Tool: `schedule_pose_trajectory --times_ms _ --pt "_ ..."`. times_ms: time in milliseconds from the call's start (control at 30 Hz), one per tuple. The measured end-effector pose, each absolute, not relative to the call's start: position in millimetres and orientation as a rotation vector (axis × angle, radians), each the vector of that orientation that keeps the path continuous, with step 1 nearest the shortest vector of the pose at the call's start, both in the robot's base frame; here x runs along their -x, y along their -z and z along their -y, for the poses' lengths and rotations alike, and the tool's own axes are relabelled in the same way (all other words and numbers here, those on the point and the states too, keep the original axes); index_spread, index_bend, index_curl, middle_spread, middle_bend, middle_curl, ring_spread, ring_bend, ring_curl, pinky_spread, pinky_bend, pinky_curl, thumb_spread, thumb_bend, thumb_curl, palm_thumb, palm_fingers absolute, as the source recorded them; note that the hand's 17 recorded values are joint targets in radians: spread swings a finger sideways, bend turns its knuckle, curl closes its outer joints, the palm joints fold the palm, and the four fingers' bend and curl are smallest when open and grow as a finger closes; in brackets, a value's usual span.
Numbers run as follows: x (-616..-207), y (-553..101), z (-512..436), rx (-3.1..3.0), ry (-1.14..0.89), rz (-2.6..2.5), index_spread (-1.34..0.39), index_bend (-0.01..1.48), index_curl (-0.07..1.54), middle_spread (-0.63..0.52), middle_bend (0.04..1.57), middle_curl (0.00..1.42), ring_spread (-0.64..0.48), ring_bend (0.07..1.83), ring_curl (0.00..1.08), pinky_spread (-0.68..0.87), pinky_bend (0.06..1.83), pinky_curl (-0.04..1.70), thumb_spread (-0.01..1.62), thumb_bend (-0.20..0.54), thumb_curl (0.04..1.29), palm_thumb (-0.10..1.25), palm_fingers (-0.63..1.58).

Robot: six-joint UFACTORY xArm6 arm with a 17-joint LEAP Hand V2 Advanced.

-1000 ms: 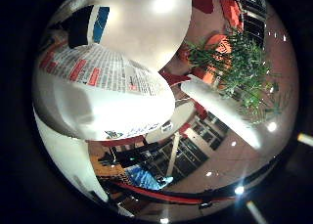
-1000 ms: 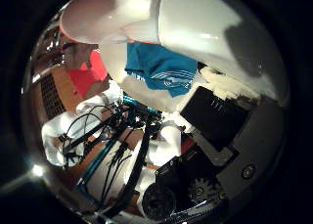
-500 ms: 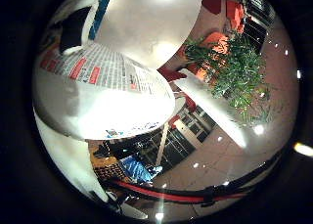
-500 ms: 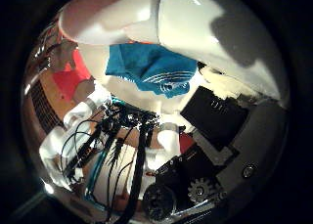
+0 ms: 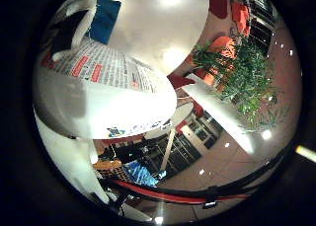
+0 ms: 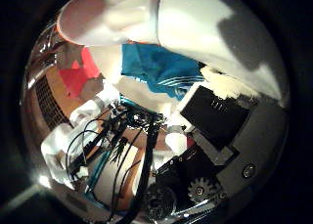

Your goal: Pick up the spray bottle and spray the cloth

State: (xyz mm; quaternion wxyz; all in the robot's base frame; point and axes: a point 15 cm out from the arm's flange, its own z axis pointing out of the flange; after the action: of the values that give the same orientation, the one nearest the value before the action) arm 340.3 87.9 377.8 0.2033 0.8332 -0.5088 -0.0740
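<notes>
Spray bottle of white plastic with a printed label (image 5: 106,100) fills one palm view, lifted against the palm, the white-and-black robot hand (image 6: 210,150) curled round it. Beyond it, the blue cloth with white stripes (image 6: 156,67) lies on the pale table (image 5: 163,23). Lifting looks done; next, aim the nozzle at the cloth and squeeze the trigger.

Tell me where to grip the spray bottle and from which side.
Grip the spray bottle round its white body, at the labelled part. That broad, rounded surface already fills the view close against the palm, so coming at it side-on probably suits. The hand has fingers beside it; whether they enclose it cannot be seen.
</notes>
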Motion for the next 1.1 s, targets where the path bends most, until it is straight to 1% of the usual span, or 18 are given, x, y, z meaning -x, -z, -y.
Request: schedule_pose_trajectory --times_ms 300,500,700,900,1100 --pt "-338 -422 -155 -2.570 0.441 1.525 -0.23 1.13 0.88 -0.11 1.40 0.74 -0.22 1.35 0.80 -0.20 1.00 1.46 0.56 -0.017 0.95 1.05 1.11" --pt "-342 -447 -207 -2.739 0.690 1.609 -0.24 1.13 0.88 -0.11 1.40 0.74 -0.22 1.35 0.80 -0.21 1.00 1.46 0.54 -0.019 0.95 1.06 1.11" --pt "-353 -480 -261 -2.903 0.990 1.696 -0.25 1.13 0.88 -0.11 1.40 0.74 -0.22 1.35 0.80 -0.20 1.00 1.46 0.53 -0.020 0.95 1.06 1.11" --pt "-356 -443 -300 -2.983 1.174 1.685 -0.24 1.13 0.88 -0.11 1.40 0.74 -0.22 1.35 0.81 -0.19 0.98 1.46 0.50 -0.016 0.96 1.09 1.11" --pt "-349 -385 -336 -3.088 1.240 1.701 -0.23 1.13 0.88 -0.11 1.40 0.74 -0.22 1.35 0.81 -0.19 0.97 1.46 0.47 -0.019 0.96 1.08 1.11"
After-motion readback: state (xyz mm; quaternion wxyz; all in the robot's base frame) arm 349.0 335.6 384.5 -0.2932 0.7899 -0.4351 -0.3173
